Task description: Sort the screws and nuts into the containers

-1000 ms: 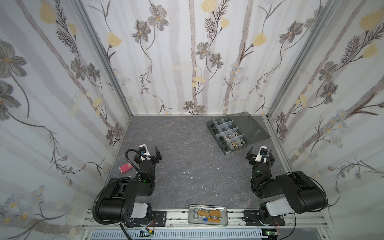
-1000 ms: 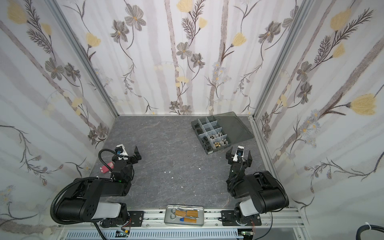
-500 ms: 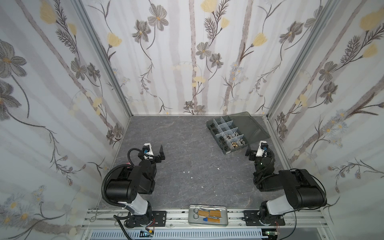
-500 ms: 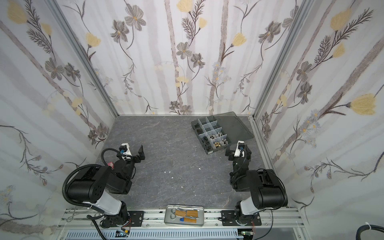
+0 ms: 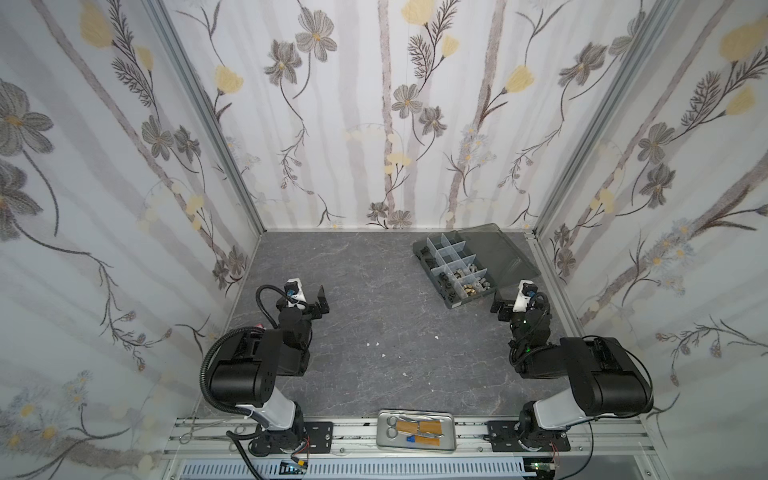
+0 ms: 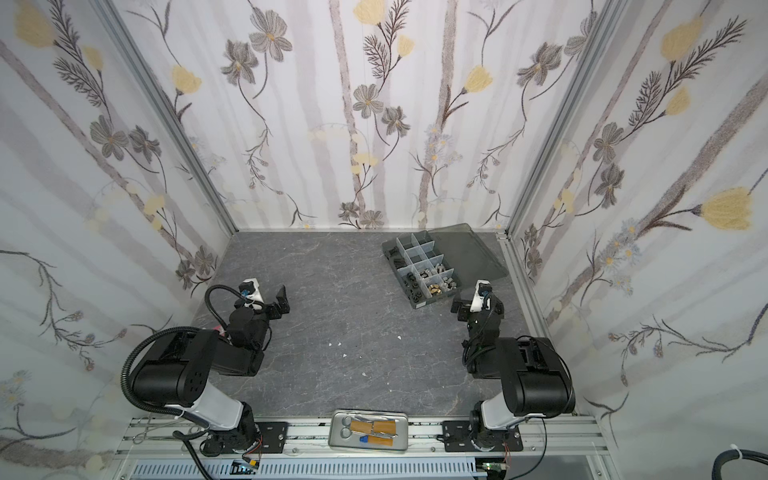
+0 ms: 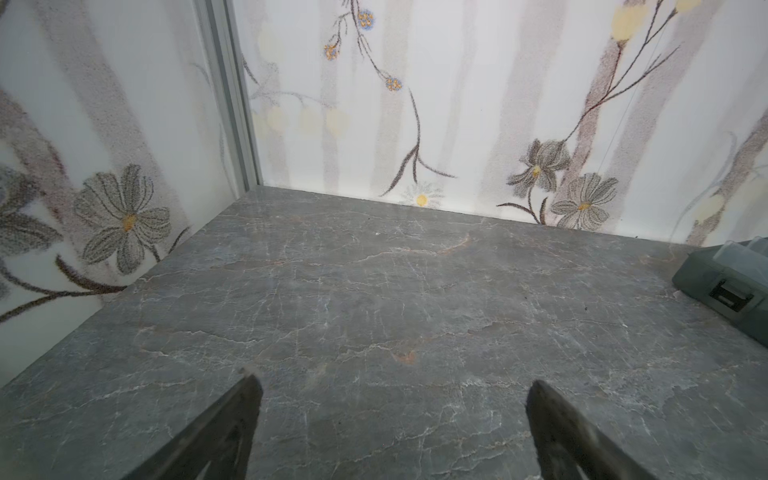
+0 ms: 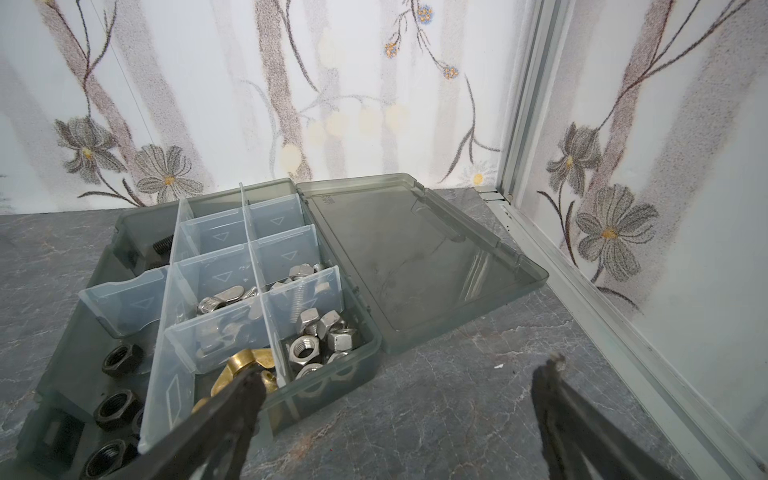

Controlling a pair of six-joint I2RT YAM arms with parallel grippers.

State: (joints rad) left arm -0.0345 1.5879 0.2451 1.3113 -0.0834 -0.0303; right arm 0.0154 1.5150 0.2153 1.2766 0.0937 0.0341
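Hardware first: the screws and nuts (image 8: pixel 324 336) sit down in the cells (image 8: pixel 220 237) of the organizer box (image 5: pixel 441 246), at the far right of the table (image 5: pixel 353 299). Its lid (image 8: pixel 415 257) is laid flat open alongside. Silver hex nuts (image 8: pixel 303 353) are heaped in the near corner cell, with a brass wing nut (image 8: pixel 245 361) next door. A threaded silver bolt (image 8: pixel 297 297) lies just behind, and black nuts (image 8: pixel 122 359) run along the long side lane. In both top views nothing metallic shows loose on the stone surface, only white specks (image 5: pixel 376 344), so the sorting looks all but finished.

Right gripper (image 8: pixel 401 372) hangs just short of the box, jaws spread wide, nothing between them. One finger overlaps the box's near corner in the wrist view, and whether it touches I cannot tell. Left gripper (image 7: pixel 392 386) is likewise wide apart and empty over bare table, well clear of the box.

As for handling, these pieces look small, rigid and dense for their size, with nothing fragile about them. The polished nuts will likely be slippery and keen to roll or squirt out of a pinch. My call is to take a hex nut across two opposite flats, a bolt across the shank just under the head, and a wing nut by its wings. The box itself seems light plastic and could skid if nudged.
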